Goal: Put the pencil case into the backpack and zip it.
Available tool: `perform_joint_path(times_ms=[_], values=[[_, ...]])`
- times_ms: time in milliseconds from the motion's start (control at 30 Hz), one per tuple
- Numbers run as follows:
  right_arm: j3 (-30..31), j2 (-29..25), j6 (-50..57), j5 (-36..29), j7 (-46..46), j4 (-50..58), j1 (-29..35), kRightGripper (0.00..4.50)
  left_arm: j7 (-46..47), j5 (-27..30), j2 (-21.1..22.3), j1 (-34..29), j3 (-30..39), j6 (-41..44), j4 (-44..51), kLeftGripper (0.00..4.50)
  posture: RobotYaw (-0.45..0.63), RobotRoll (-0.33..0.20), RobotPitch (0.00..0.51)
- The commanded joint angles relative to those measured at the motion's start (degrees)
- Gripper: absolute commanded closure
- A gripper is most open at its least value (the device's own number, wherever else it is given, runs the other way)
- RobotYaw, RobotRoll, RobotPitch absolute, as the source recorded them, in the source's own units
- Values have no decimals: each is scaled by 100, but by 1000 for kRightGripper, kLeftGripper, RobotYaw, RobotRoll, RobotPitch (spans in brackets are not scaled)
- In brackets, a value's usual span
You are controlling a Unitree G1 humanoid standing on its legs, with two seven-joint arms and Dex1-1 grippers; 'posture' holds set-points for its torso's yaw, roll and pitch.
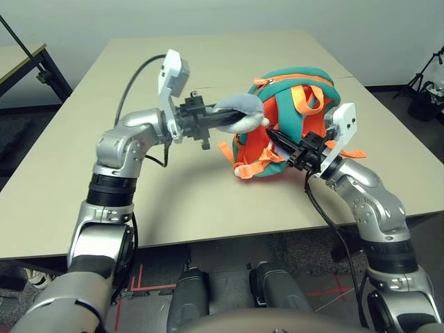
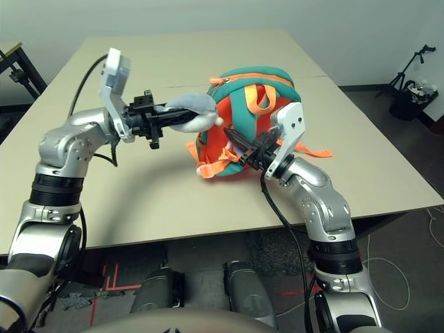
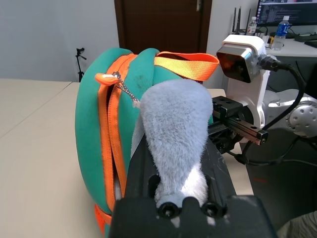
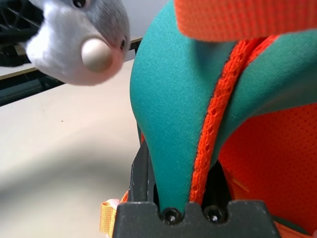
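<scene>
Nearest the robot, right gripper (image 1: 288, 147): clenched on a teal, orange-piped flap of the backpack (image 1: 291, 104), as is seen close in the right wrist view.
Left gripper (image 1: 220, 119): held level, jaws closed around the grey plush shark piece (image 1: 243, 111), lifted off the table.
Backpack place: stood on the beige table (image 1: 173, 187), between the two grippers.
Left wrist view: an orange zipper track (image 3: 111, 139) with an orange pull (image 3: 106, 78) is shown, plus an orange webbing loop (image 3: 188, 62).
Count: one backpack, one plush piece, two grippers.
Pencil case: cannot be made out.
Room: dark door (image 3: 163, 25), grey carpet, tripod (image 1: 420, 83) at far right.
</scene>
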State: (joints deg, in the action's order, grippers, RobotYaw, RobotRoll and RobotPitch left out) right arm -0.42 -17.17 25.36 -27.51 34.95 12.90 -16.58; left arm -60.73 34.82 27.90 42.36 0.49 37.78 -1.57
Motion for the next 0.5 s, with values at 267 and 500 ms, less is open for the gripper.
perform_joint_path(times_ms=[267, 500], values=[[157, -3, 50, -31, 149, 0, -40, 4374, 53, 307, 563, -241, 397, 330, 556, 4127, -128, 0, 9], [142, -18, 85, -39, 140, 59, 10, 4374, 103, 232, 855, -328, 543, 263, 431, 4127, -136, 0, 12]])
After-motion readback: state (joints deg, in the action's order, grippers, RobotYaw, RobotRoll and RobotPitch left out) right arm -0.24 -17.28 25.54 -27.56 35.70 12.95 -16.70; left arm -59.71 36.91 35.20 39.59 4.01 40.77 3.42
